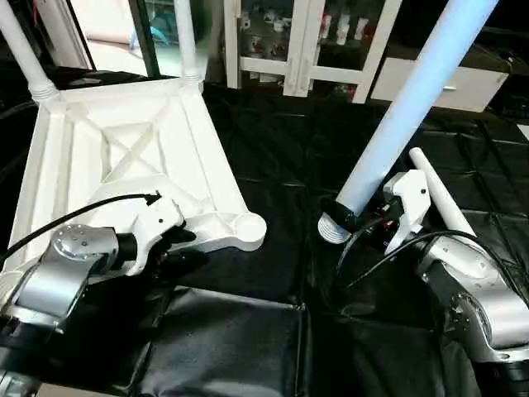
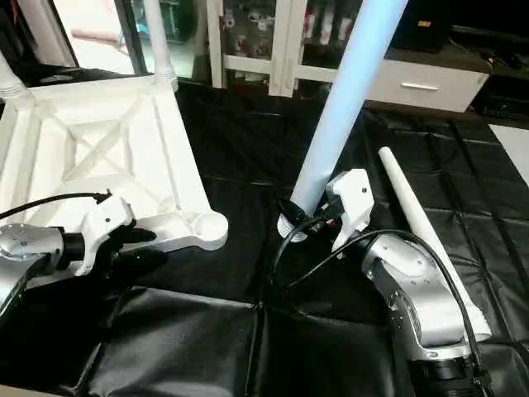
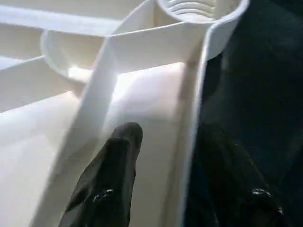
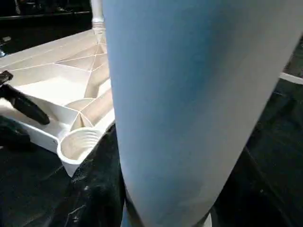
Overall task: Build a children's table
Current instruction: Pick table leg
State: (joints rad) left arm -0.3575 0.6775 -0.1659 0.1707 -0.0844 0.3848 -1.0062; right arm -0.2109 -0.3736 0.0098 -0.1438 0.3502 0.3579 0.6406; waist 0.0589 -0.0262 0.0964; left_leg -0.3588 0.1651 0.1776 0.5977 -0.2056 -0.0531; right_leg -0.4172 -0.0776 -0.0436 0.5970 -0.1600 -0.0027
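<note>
The children's table top [image 1: 124, 149] lies upside down at the left, ribs up. Two white legs [image 1: 25, 58] [image 1: 186, 41] stand in its far corner sockets. The near right socket [image 1: 248, 225] is empty. My left gripper [image 1: 178, 246] is open astride the near rim [image 3: 194, 118], one finger [image 3: 118, 156] inside and the other outside, with a gap to the wall. My right gripper [image 1: 372, 222] is shut on a third leg [image 1: 413, 99], which leans up and to the right. Its threaded end [image 1: 333, 227] hangs just over the black sheet, right of the empty socket [image 4: 78, 142].
Another loose leg [image 2: 421, 223] lies on the black sheet [image 1: 248, 331] beside my right forearm. White cabinets with glass doors [image 1: 306, 41] stand behind the work table. A white drawer unit [image 1: 446, 83] is at the back right.
</note>
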